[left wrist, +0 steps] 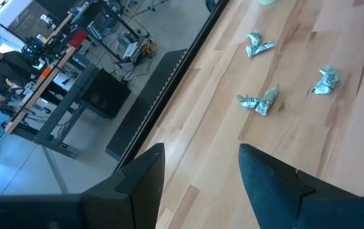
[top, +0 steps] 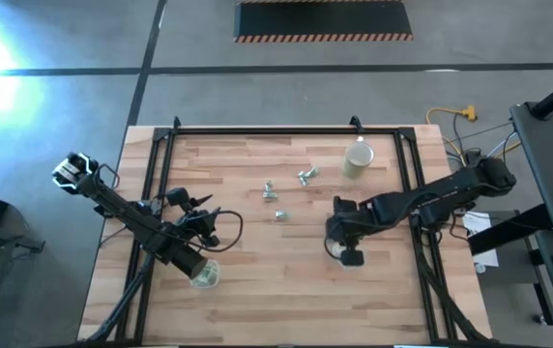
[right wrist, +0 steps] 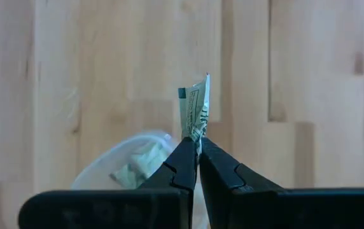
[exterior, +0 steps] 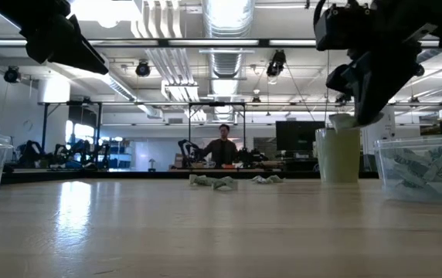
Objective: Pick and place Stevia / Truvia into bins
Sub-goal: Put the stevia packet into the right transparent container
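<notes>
Your right claw (right wrist: pixel 198 149) is clamped on one flat paper sachet (right wrist: pixel 195 111) above a clear rounded tub (right wrist: pixel 128 162). Your left claw (left wrist: pixel 201 172) stands apart over the wood-grain bench (top: pixel 257 280).

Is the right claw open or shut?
Shut: the right claw pinches a sachet, fingers pressed together, above a bin.

A light wooden tabletop (top: pixel 286 280) is seen. Several loose sachets (top: pixel 278 188) are scattered near its middle toward the far edge, a beige cup (top: pixel 358 160) is stood toward the far right corner, and two clear bins (top: pixel 205 276) (exterior: pixel 424 167) are set nearer the front.
</notes>
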You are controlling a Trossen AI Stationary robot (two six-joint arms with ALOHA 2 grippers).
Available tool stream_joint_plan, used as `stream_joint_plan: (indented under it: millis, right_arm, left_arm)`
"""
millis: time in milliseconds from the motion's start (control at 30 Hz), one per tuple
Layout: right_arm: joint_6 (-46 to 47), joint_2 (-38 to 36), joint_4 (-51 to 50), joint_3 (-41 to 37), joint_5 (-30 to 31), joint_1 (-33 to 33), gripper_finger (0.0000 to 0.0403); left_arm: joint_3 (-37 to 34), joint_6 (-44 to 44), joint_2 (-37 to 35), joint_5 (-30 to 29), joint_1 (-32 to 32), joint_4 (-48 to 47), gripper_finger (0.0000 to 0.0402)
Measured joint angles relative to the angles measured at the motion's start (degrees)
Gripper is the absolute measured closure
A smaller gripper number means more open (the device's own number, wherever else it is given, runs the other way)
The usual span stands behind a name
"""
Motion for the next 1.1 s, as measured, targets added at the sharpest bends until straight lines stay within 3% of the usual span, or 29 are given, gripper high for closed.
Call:
stream_joint_plan:
  millis: [600,767,1100]
  right_arm:
    - [13.3,-2.2,-4.6,-0.6,0.2,9.8,0.0394]
    - [17.0,-2.2,-5.8,-1.3,2.7,12.6,0.0394]
    - [20.1,-2.2,-2.9,-5.1,4.8,13.8,0.0394]
  left_arm:
    - [0.0,0.0,0.0,-0.1,0.0,0.2,0.0217]
    - [0.0,0.0,0.0,-0.1,0.0,0.3,0.0217]
    - [0.0,0.0,0.0,-0.1,0.0,0.5,0.0217]
